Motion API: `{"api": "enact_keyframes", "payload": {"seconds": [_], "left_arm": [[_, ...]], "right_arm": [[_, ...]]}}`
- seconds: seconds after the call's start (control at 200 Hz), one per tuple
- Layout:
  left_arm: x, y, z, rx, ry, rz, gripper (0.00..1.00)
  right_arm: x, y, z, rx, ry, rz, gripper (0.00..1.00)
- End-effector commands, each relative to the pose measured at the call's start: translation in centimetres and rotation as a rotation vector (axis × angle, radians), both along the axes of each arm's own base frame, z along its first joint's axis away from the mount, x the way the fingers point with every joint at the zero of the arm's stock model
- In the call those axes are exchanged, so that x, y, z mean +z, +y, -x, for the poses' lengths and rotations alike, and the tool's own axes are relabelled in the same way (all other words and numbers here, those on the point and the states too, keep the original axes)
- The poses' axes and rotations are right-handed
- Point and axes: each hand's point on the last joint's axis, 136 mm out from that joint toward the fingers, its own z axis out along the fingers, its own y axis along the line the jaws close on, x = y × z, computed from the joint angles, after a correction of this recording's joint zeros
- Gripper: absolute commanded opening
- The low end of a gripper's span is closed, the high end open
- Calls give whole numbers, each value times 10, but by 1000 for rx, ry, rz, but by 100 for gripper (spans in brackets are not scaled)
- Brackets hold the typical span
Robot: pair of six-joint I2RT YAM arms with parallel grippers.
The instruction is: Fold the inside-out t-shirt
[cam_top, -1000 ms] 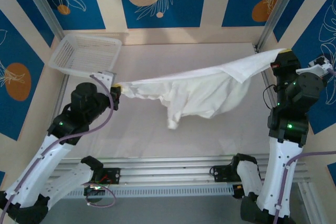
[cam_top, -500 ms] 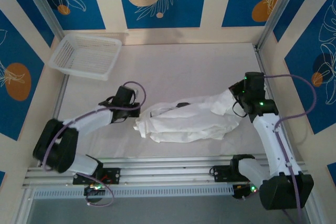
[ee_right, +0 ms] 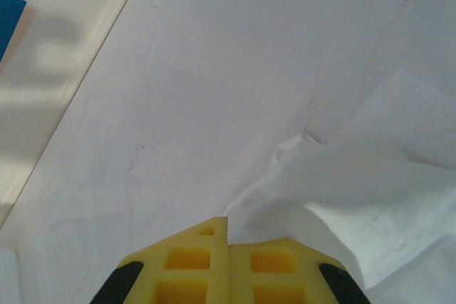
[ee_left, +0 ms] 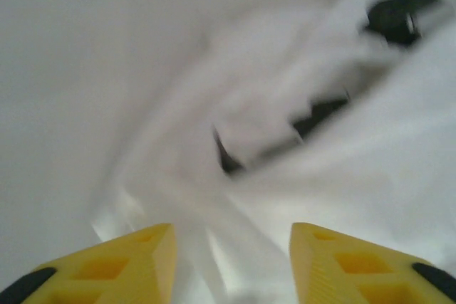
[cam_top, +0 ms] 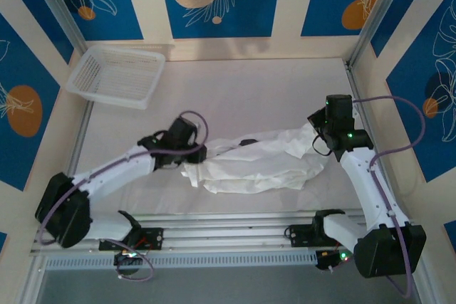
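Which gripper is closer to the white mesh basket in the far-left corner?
Left. The left gripper is at the t-shirt's left end, below the basket in the top view; the right gripper pinches the shirt's far right end.

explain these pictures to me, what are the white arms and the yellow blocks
Those are two robot arms bolted to a table. The wide picture looks down from above and behind them. The other two come from a camera on each wrist; the yellow blocks are that arm's own fingers. A crumpled white t-shirt lies on the table, a white mesh basket in the far left corner. The right gripper is shut, pinching an edge of the shirt. The left gripper is open at the shirt's other end; that picture is blurred.
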Motion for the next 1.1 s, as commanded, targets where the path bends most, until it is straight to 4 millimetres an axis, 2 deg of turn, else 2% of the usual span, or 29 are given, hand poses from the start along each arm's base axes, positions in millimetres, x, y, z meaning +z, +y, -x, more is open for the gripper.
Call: {"api": "enact_keyframes", "payload": {"seconds": [0.0, 0.09, 0.155, 0.19, 0.23, 0.295, 0.32, 0.38, 0.52, 0.615, 0.72, 0.82, 0.94, 1.095], "left_arm": [[-33, 45, 32, 194, 88, -189, 58], [-50, 41, 30, 219, 109, -191, 63], [-57, 31, 22, 218, 110, -185, 63], [-59, 24, 17, 211, 107, -169, 59], [-59, 16, 12, 205, 100, -154, 45], [-48, 9, 3, 212, 70, -127, 10], [-40, 8, 0, 214, 49, -116, 0], [-15, 9, -5, 221, -8, -81, 0], [65, 14, -16, 206, -159, 15, 0], [97, 26, -35, 235, -197, 42, 0], [104, 41, -69, 294, -210, 77, 0], [101, 50, -106, 333, -224, 84, 0], [89, 47, -148, 340, -196, 116, 0], [67, 44, -201, 364, -179, 122, 0]], "right_arm": [[4, 5, -3, 20, -25, -13, 0], [6, 10, -6, 33, -32, -22, 0], [10, 11, -7, 40, -37, -21, 0], [12, 11, -6, 40, -39, -16, 0], [15, 10, -5, 40, -42, -10, 0], [24, 9, -3, 42, -52, 1, 0], [28, 9, -2, 47, -58, 8, 0], [40, 8, 2, 50, -77, 17, 0], [83, 5, 7, 47, -174, 39, 0], [109, -3, -2, 18, -235, 110, 0], [128, -16, -25, -20, -253, 199, 0], [133, -25, -57, -30, -254, 247, 0], [122, -32, -94, -23, -201, 295, 0], [95, -41, -137, -17, -112, 357, 0]]}}
